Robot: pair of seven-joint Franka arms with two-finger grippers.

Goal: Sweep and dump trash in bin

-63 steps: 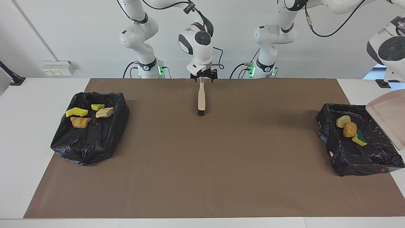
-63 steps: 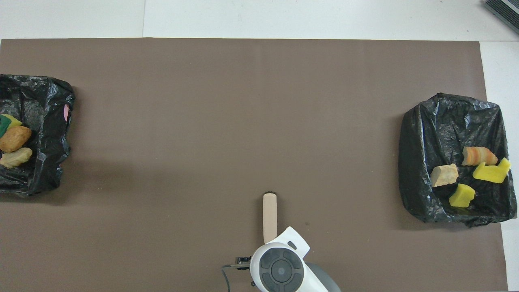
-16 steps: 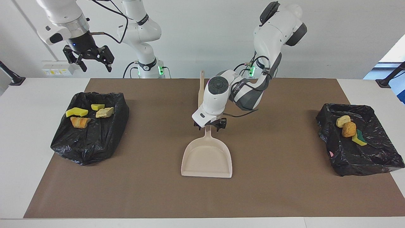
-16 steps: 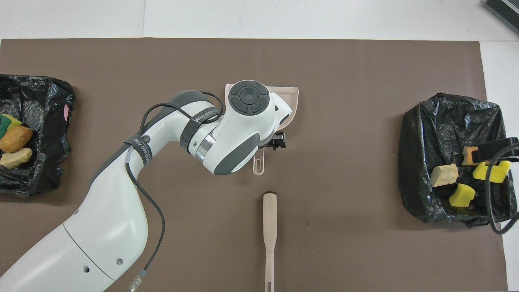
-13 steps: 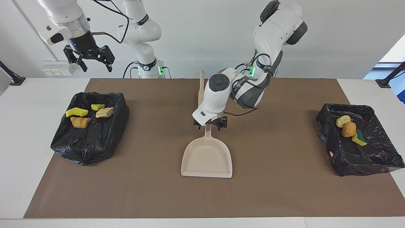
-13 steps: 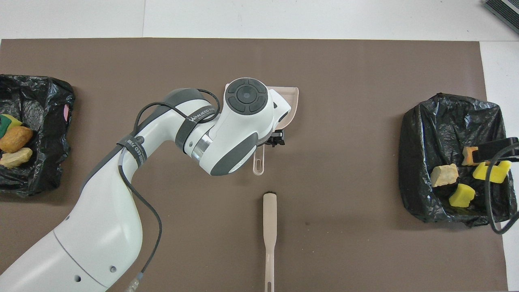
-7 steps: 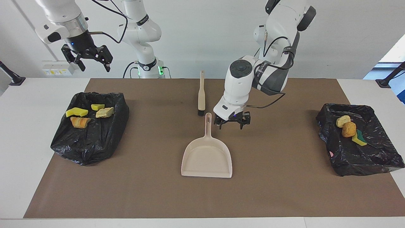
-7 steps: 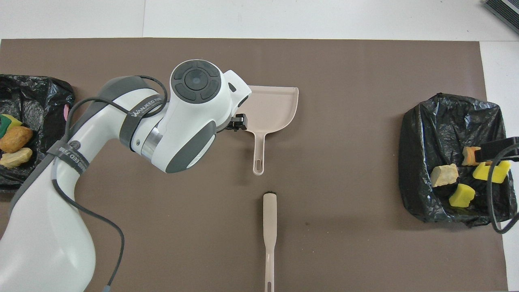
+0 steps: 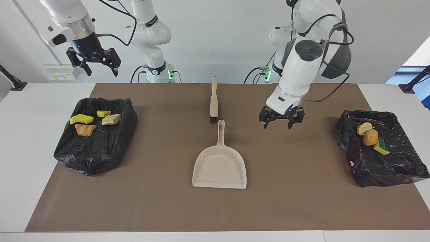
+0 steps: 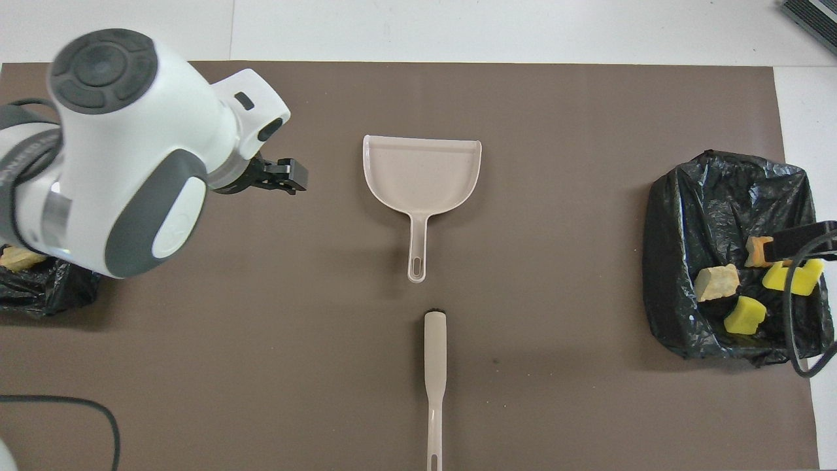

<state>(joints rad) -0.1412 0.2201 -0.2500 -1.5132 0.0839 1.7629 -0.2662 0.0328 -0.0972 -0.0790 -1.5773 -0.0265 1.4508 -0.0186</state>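
Note:
The trash lies in two black bag-lined bins. Several yellow and tan bits (image 9: 81, 118) (image 10: 744, 314) sit in the bin (image 9: 97, 154) (image 10: 680, 261) at the right arm's end. Three more bits (image 9: 371, 137) lie in the bin (image 9: 383, 171) at the left arm's end. My left gripper (image 9: 281, 122) (image 10: 288, 178) hangs open and empty over the bare mat, between the dustpan and that bin. High over the other bin, my right gripper (image 9: 94, 64) waits open and empty.
A beige dustpan (image 9: 220, 164) (image 10: 422, 173) lies flat mid-mat, its handle pointing toward the robots. A beige brush (image 9: 213, 101) (image 10: 434, 366) lies in line with it, nearer the robots. In the overhead view the left arm covers most of its end's bin (image 10: 39, 294).
The left gripper has let go of the dustpan's handle, risen and swung toward the left arm's end of the table. The dustpan has been set down mid-mat, and the right gripper has risen and swung toward the right arm's end; the brush has stayed put.

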